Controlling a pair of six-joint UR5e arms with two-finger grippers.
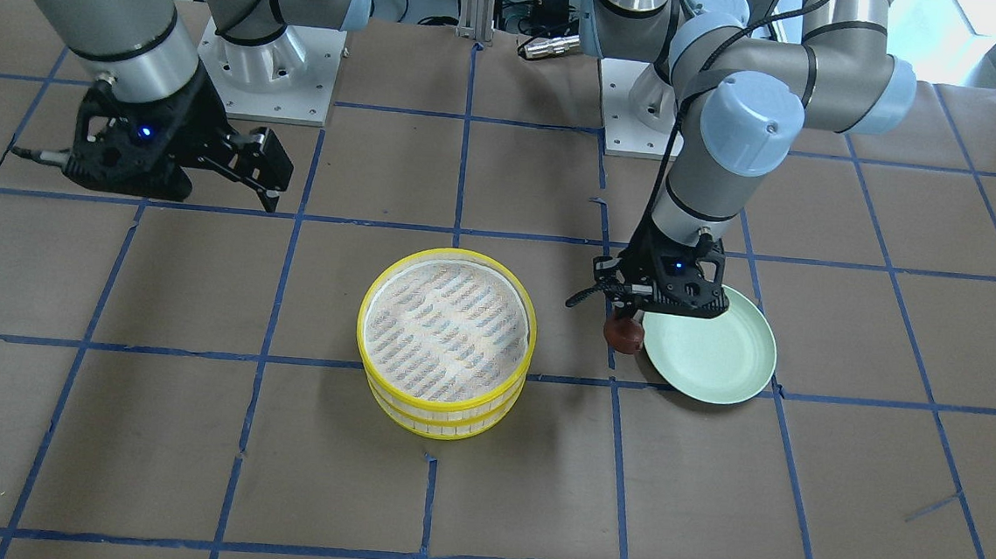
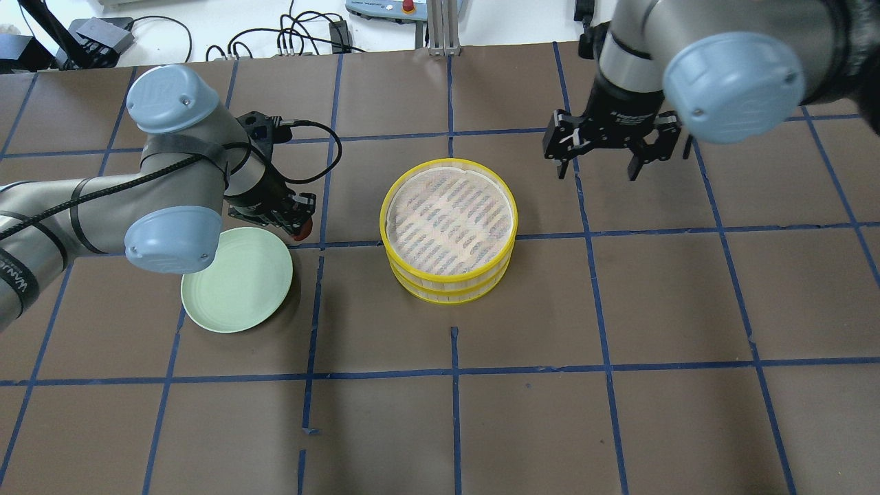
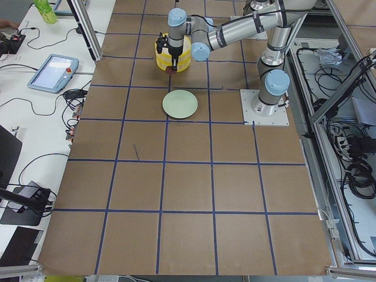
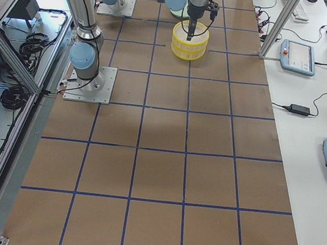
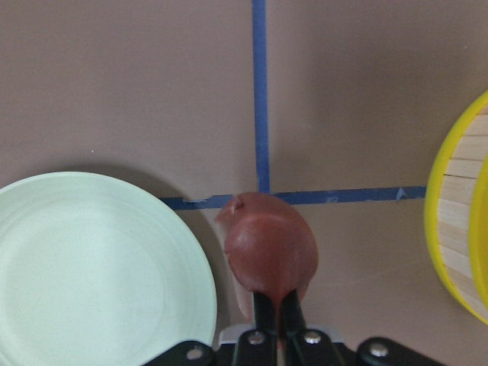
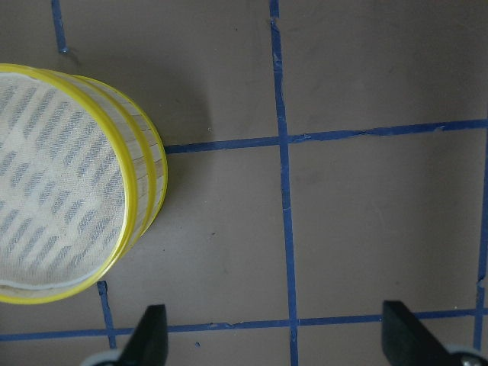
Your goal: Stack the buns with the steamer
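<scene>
**Brown bun in the left pincer, beside the plate**

The left pincer has its two thin black fingers clamped on the dark reddish-brown oval bun. The bun is smooth and slightly glossy, with a small torn flap at one end. It hangs just beside the rim of the pale green round plate, on the side towards the steamer, over a crossing of blue tape lines. It does not touch the counter.

The plate is matt, with faint concentric rings. The yellow-rimmed round steamer stands mid-counter as two stacked tiers with pale slatted wooden walls. A thin white cloth is stretched over its top, and the slats show through as stripes.

The right pincer hangs over bare brown paper near the steamer with its fingers wide apart, holding nothing.

White lettering on a black strap of the left arm is cut off at the overhead view's edge and cannot be read in full.
</scene>
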